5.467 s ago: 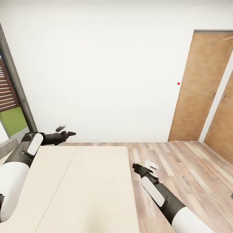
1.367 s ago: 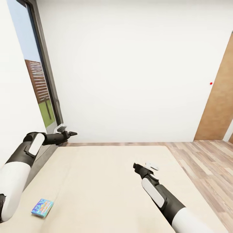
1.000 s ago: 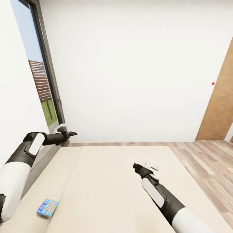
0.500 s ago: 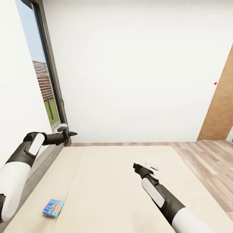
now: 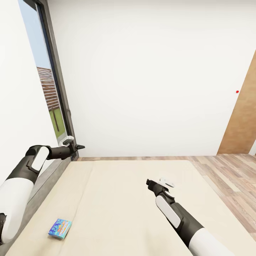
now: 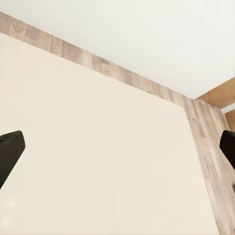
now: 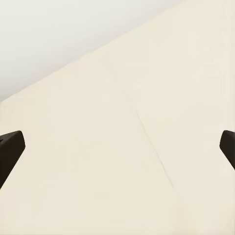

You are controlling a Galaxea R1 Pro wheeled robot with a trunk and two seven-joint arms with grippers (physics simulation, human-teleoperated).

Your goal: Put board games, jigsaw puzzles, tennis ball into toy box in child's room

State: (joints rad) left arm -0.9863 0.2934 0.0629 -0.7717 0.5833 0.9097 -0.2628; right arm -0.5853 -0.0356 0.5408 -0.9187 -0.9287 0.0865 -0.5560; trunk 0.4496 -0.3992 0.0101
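Print on the small blue game box (image 5: 60, 228) lying on the bed (image 5: 124, 199) is too small to read; the bed's near end, the door (image 5: 240, 121) and the window (image 5: 53, 103) are cut off by the edges.

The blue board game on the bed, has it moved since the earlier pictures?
No. The blue board game keeps its place beside the seam of the bed; the camera moved sideways, so the whole picture shifted.
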